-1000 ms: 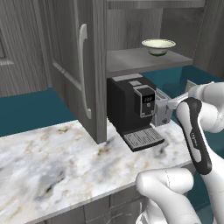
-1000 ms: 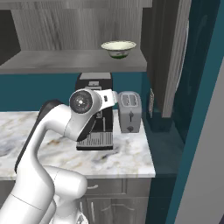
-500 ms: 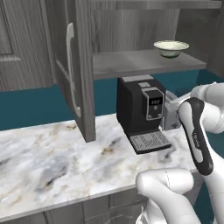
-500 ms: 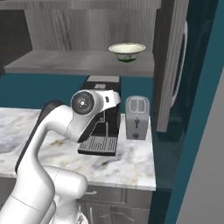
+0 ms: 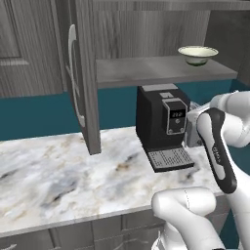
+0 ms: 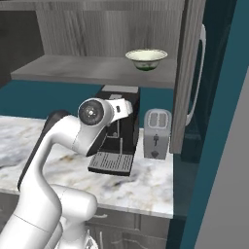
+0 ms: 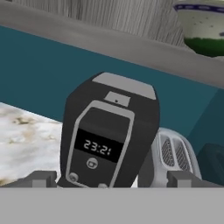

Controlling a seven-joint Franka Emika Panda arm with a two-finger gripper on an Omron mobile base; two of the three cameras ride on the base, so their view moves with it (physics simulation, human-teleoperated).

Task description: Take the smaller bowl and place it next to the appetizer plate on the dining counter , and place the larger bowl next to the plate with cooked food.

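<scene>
**Inspector A:** Report the desk (image 5: 58,180), working left to right.

**Inspector B:** Marble top, grey and tan veining, over grey cabinet fronts. Its left stretch is bare marble. An open cabinet door (image 5: 80,73) with a long pale handle hangs above it. Right of that door stands a black coffee machine (image 5: 161,124), drip tray toward the near edge, and its small display is lit. Just right of the machine, in the right base view, is a silver toaster (image 6: 156,132), close beside it; whether they touch, I cannot tell.

**Inspector A:** And the task item?

**Inspector B:** One bowl (image 6: 146,58) sits upright on the grey cabinet shelf (image 5: 156,71) above the coffee machine, toward the shelf's right end. It is pale with a thin rim and a greenish base. The hand view shows it at the upper right, with a dark band at the rim.

**Inspector A:** Condition of the claw?

**Inspector B:** The claw (image 7: 114,178) has its two fingertips (image 7: 41,178) spread wide apart, nothing between them. It faces the coffee machine's front, well below the shelf and the bowl.
</scene>
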